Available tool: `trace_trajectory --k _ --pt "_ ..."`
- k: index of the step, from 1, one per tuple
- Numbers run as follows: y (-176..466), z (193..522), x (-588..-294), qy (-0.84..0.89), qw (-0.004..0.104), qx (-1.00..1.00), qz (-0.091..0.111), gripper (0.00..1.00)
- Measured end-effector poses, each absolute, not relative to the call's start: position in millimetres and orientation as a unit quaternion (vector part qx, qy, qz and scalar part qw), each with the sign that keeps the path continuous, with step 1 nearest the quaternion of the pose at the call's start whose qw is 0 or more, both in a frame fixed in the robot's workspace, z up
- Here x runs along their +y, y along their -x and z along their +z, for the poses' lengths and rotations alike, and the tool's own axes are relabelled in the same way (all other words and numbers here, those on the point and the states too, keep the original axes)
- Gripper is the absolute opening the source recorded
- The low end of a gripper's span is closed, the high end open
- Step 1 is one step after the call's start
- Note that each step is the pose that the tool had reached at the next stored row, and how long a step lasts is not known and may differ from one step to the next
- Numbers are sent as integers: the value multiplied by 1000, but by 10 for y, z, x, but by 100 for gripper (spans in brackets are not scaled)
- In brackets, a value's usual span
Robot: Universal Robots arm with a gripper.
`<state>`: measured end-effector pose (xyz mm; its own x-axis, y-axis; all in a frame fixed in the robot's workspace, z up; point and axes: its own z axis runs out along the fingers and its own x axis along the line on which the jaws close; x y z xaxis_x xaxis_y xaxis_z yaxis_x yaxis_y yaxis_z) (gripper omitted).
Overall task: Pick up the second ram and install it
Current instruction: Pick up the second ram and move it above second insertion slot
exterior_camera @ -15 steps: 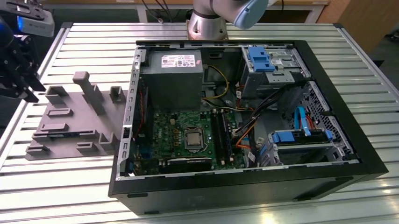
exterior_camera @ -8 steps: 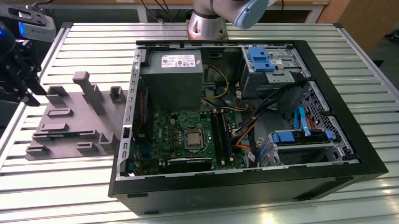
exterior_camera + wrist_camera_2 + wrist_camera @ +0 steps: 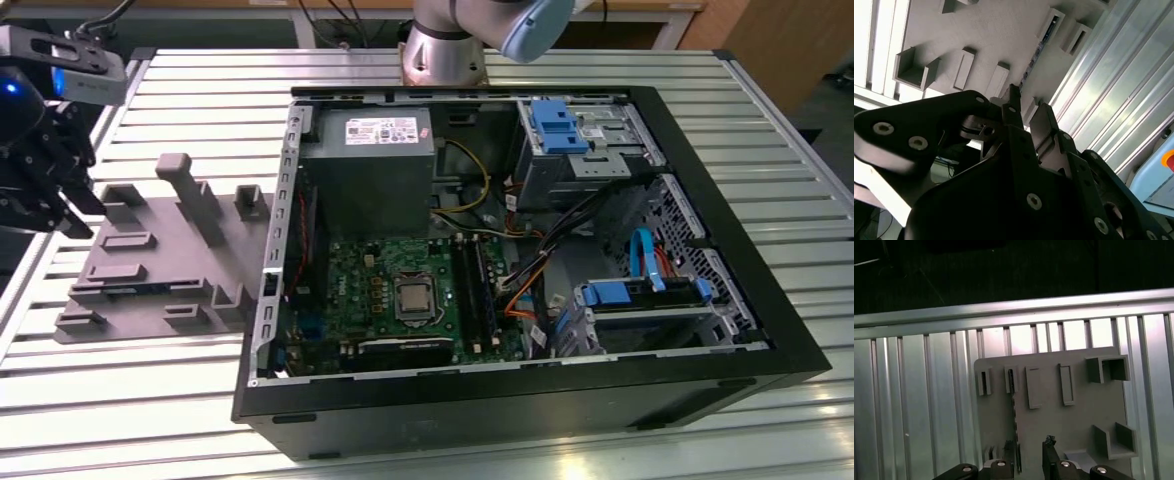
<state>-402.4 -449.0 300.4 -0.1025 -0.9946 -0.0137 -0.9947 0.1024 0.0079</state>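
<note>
the end effector (image 3: 1030, 452), fingers (image 3: 1050, 456) apart and empty, hung above the grey tray (image 3: 1079, 415); the second ram (image 3: 1014, 410) stood on edge in a tray slot beneath, long axis square to the fingers' closing line.

Exterior view is bright and even, with glare patches on the table (image 3: 160, 400) slats at 6 o'clock, and the computer case (image 3: 747, 372) is shadowy inside. In the second wrist view the claw (image 3: 1027, 100) is a dark, soft silhouette against blown-out white slats.

Lab: slatted aluminium bench (image 3: 174, 400), opened computer (image 3: 534, 405)
</note>
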Motion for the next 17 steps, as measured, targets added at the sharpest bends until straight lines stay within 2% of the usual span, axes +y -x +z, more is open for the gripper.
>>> trace_trajectory --k 17 --pt "4025 2731 -4572 677 3 736 7 36"
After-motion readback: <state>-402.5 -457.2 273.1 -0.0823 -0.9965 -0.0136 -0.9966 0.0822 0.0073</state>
